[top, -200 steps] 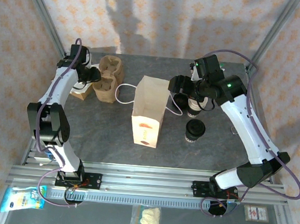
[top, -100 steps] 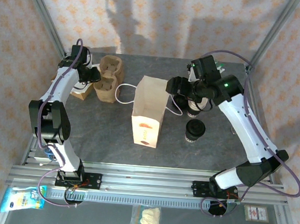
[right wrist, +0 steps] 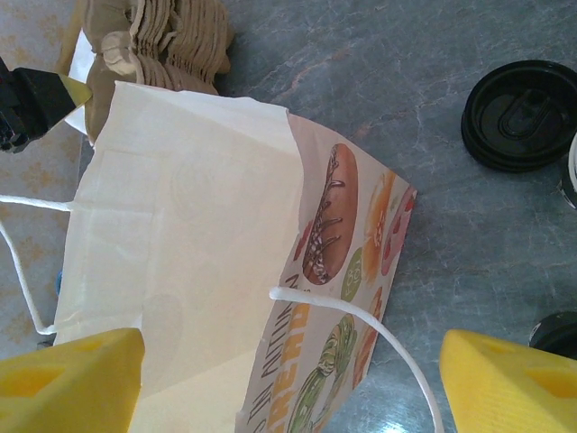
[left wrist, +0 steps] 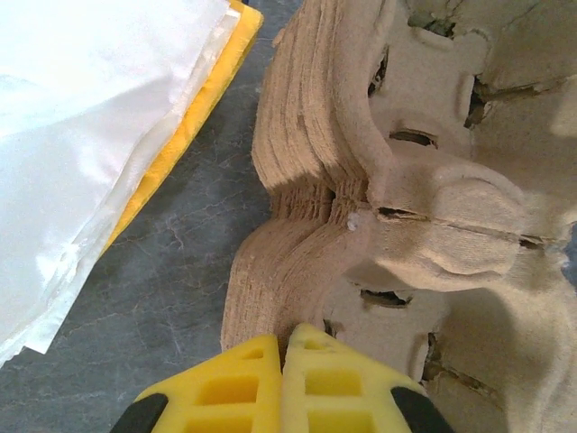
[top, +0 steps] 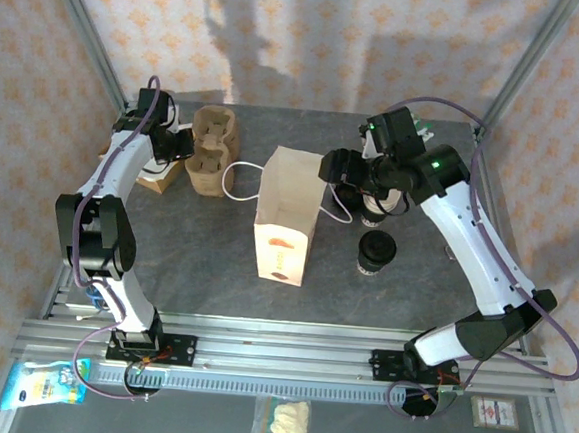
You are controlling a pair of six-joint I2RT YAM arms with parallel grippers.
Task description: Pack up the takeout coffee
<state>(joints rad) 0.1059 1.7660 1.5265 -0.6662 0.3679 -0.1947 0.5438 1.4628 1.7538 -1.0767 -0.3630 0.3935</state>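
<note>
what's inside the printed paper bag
Bare cream inner walls show through the open mouth of the printed cream paper bag; a yellow finger of the right tool covers one corner, leaving it unseen.

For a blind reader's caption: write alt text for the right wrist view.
A paper bag with printed food pictures and white string handles, framed by the right gripper's wide-open yellow fingers. A black lid sits upper right, trays upper left.

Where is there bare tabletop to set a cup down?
Free: the near-left table between left arm and paper bag, and the near strip before the lidded cup. Crowded: far right around the right pincer.
</note>
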